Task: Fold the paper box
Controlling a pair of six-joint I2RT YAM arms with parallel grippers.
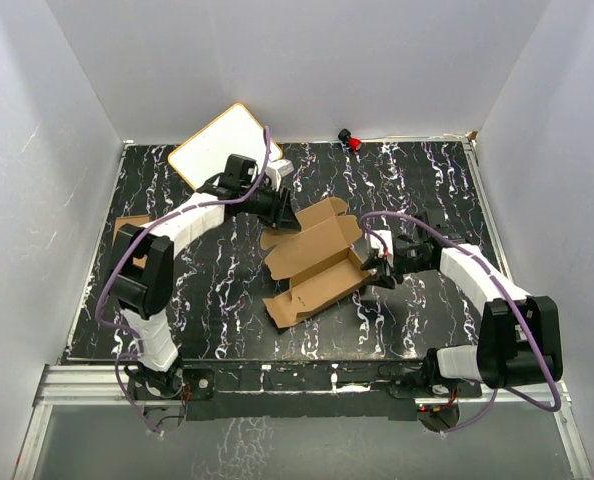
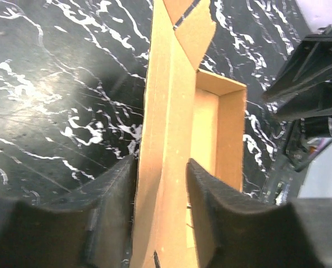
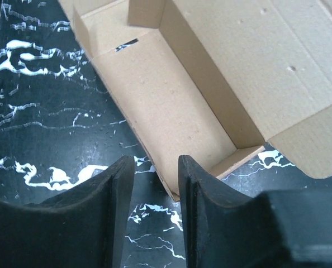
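Observation:
The paper box is a plain brown cardboard piece in the middle of the table, partly folded into an open oblong tray with flaps spread out at its far side and near-left end. My left gripper is at its far-left end. In the left wrist view the gripper is open around a folded cardboard panel of the box that fills the gap between the fingers. My right gripper is at the tray's right end. In the right wrist view it is open, with the corner of the box just by the right finger.
A white board with a tan rim lies at the back left. A small red object sits at the back wall. Another small brown carton lies at the left edge, partly behind my left arm. White walls enclose the black marbled table.

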